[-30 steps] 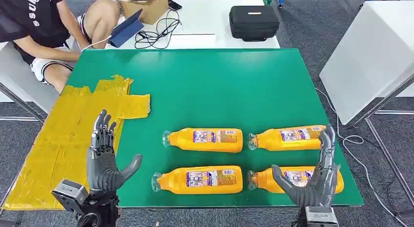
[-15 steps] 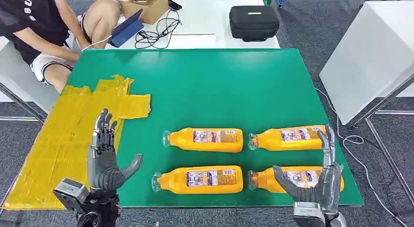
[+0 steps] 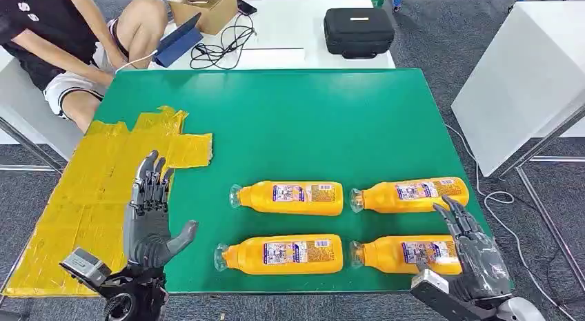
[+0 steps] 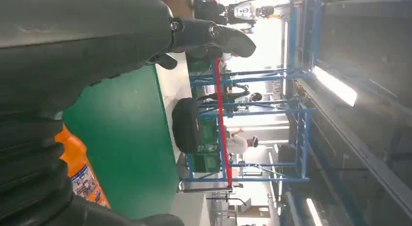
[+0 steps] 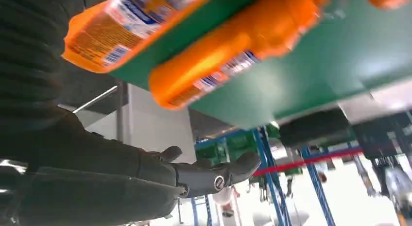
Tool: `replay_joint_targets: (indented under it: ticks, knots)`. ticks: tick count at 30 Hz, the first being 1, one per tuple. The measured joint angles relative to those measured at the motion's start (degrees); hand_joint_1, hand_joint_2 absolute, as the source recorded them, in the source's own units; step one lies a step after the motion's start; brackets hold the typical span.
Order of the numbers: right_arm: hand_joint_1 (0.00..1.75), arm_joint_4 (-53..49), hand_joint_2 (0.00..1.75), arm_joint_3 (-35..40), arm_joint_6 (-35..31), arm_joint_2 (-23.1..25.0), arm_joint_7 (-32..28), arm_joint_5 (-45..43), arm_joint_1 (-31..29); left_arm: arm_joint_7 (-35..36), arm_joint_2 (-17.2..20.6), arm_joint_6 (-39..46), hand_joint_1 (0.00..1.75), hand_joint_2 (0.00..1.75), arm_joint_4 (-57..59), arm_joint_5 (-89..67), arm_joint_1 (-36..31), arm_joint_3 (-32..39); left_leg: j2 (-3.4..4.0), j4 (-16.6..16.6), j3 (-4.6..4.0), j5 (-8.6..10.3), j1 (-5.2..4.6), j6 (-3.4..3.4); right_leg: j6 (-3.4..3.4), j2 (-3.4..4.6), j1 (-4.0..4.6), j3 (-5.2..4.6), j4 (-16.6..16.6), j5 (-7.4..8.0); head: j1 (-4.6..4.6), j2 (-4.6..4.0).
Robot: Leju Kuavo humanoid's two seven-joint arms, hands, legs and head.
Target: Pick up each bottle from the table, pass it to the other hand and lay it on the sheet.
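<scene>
Right hand (image 3: pixel 476 255) hovering over the cap-far end of the near-right bottle (image 3: pixel 403 254), fingers spread and grasping nothing, palm turned down above the tabletop's near right corner; contact with that bottle not clear from the head view. Lying flat on the green tabletop (image 3: pixel 290 128) in two rows of two: near-right bottle, near-left bottle (image 3: pixel 279 254), far-left bottle (image 3: pixel 290 198) and far-right bottle (image 3: pixel 407 195), all orange, all on their sides with clear caps pointing toward the robot's left, the two in each row nearly end to end. Left hand (image 3: pixel 148 221) standing upright at the near left of the tabletop, released, fingers extended and thumb sticking out toward the bottles, holding nothing. Spreading under and beyond that hand: yellow sheet (image 3: pixel 90 190), crumpled and taped, covering the left part of the tabletop and hanging over its left edge, carrying no bottle. Sitting past the far left corner: a person (image 3: pixel 62 38) in a dark shirt. Resting on the white table (image 3: pixel 303 17) behind: a black case (image 3: pixel 359 31), a cardboard box (image 3: pixel 203 9) and loose black cables (image 3: pixel 221 48).
</scene>
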Motion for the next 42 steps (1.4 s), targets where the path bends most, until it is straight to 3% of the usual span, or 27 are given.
replay_joint_targets:
  ticks: [15,21,42]
  knots:
    - [0.0,9.55,1.75,-0.06,-0.05,-1.7,2.05,5.55,-5.43,0.13,0.09,-0.15,0.0,1.75,-0.22,-1.03,1.16,0.68,0.01,0.0,0.0,0.01,0.01,0.0,0.0,0.0,0.02,0.0,0.0,0.0,0.0,0.0]
    - [0.0,15.62,1.75,0.35,1.53,-1.62,2.38,6.51,-9.83,1.51,0.11,-0.17,0.0,1.75,0.61,-1.03,-2.2,0.7,0.01,0.0,0.07,0.01,0.01,0.01,0.0,0.0,0.01,0.07,0.0,0.01,0.02,0.0]
    - [0.0,25.06,1.75,2.19,3.91,1.2,4.09,7.49,-13.7,1.53,0.22,-2.36,0.0,1.75,6.82,-0.26,-7.68,0.94,0.03,0.0,0.27,0.01,0.02,0.01,0.0,0.02,0.02,0.22,0.0,0.01,0.0,0.0]
